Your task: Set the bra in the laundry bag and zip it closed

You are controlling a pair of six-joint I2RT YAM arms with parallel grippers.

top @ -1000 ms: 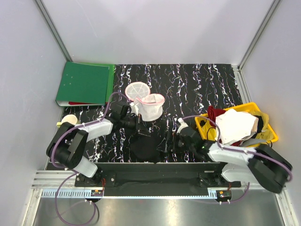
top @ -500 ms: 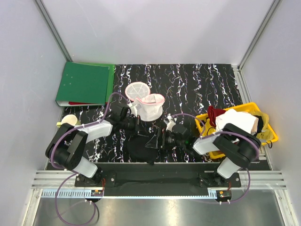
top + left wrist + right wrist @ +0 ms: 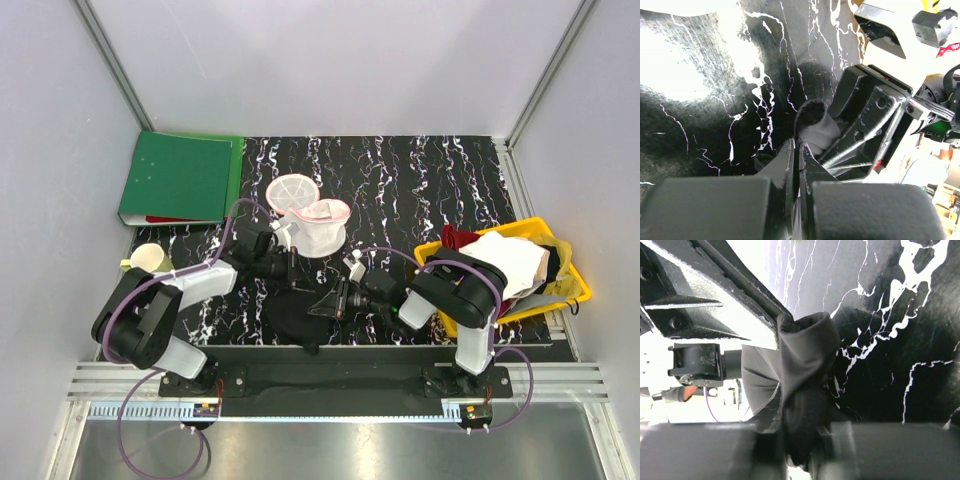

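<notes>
Black marbled table [image 3: 450, 180] below, the right gripper [image 3: 799, 437] is clenched on a fold of the bra [image 3: 800, 360]. The left gripper [image 3: 800, 150] seems to pinch it too. Best to lift both together, cloth bunched, toward the open laundry bag [image 3: 322, 228] at 12 o'clock, so nothing drags on its rim.
</notes>
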